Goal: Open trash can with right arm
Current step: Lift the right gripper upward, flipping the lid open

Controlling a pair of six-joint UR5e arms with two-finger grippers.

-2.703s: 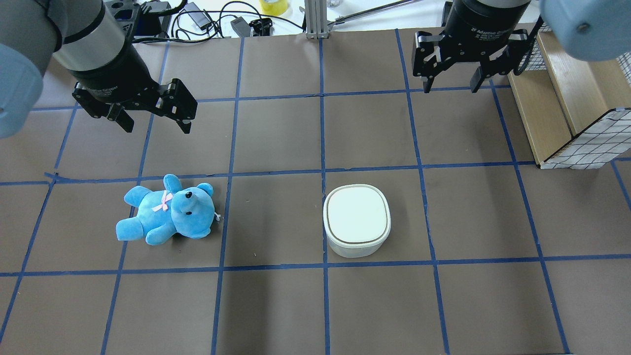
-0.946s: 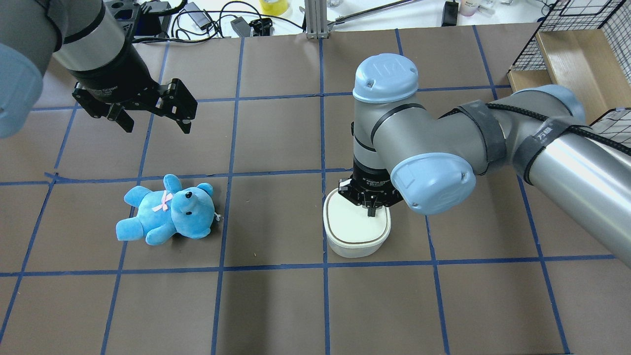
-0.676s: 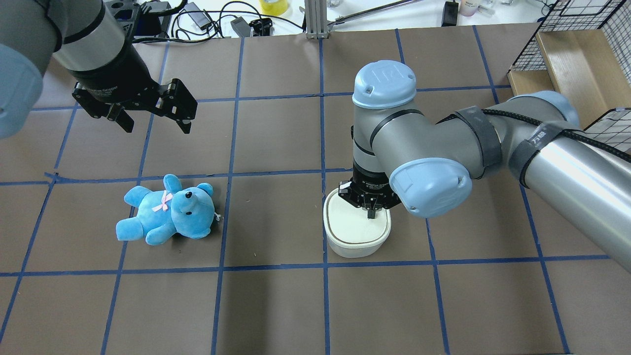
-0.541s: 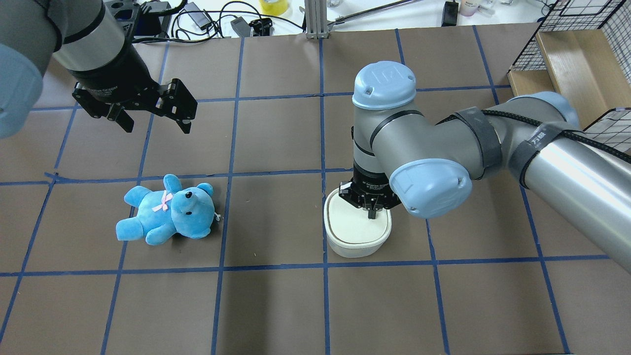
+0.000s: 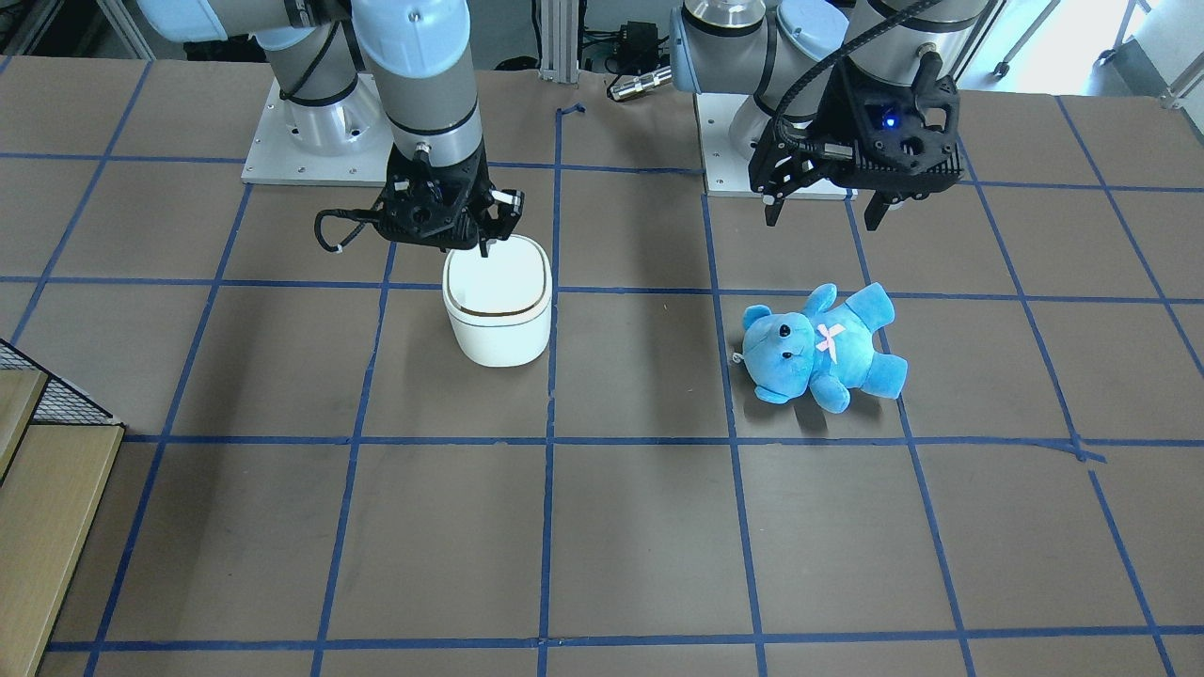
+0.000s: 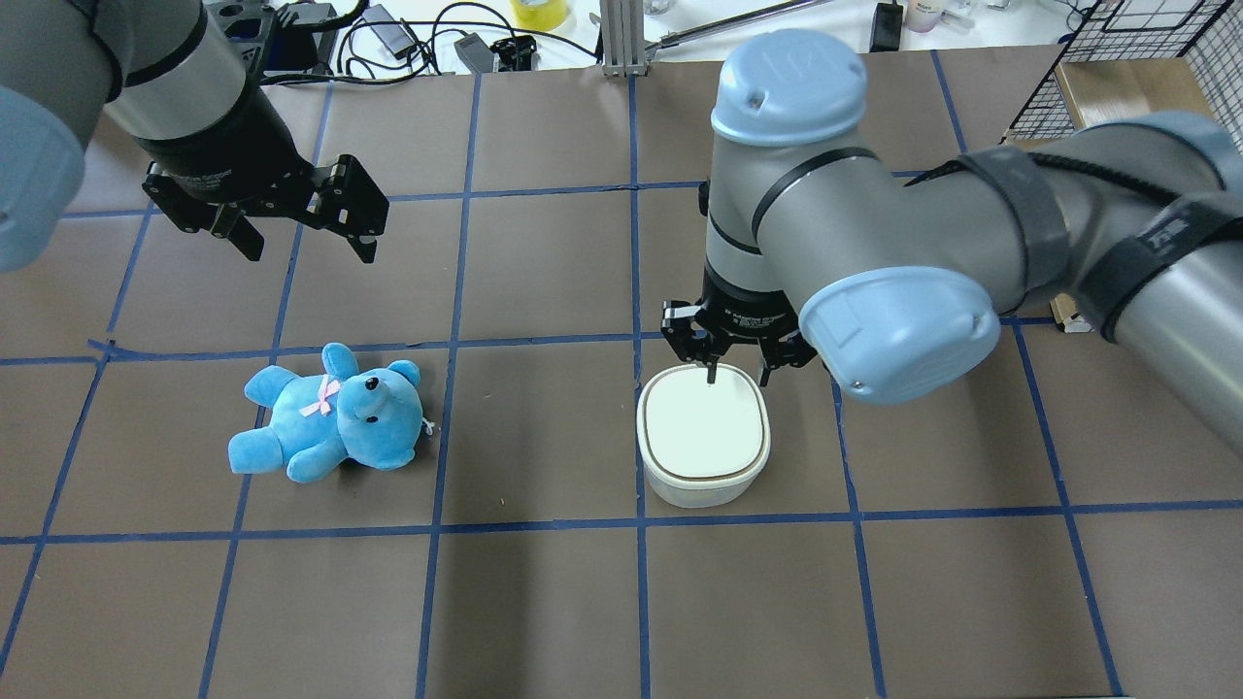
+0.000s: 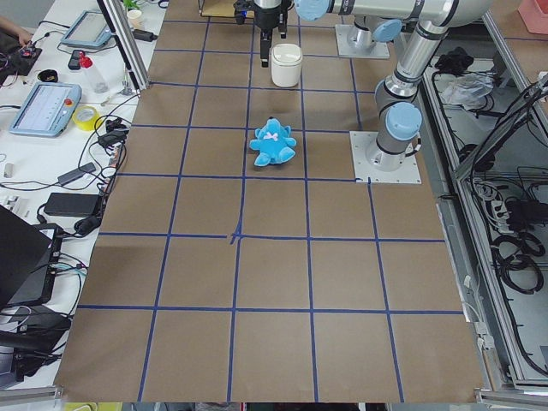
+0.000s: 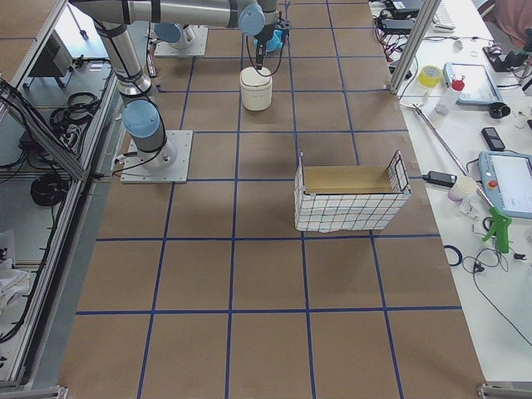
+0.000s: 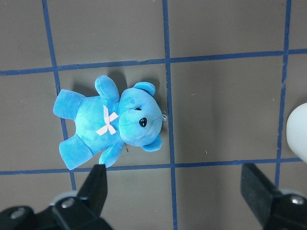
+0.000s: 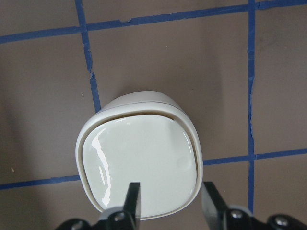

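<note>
The white trash can (image 6: 703, 437) stands on the brown table, its lid lying flat as far as I can see; it also shows in the front view (image 5: 497, 310) and the right wrist view (image 10: 139, 163). My right gripper (image 6: 736, 377) hangs a little above the lid, clear of it, fingers (image 10: 133, 196) a narrow way apart and empty; it also shows in the front view (image 5: 468, 244). My left gripper (image 6: 309, 250) is wide open and empty, high above the table behind a blue teddy bear (image 6: 325, 427).
A wire basket with a wooden box (image 8: 349, 195) stands at the table's right side. Cables and small items (image 6: 388, 39) lie beyond the far edge. Blue tape lines grid the table.
My right gripper came in from the far right, pressed shut onto the lid's middle, then rose off it; its fingers now stand apart. The left arm has not moved.
</note>
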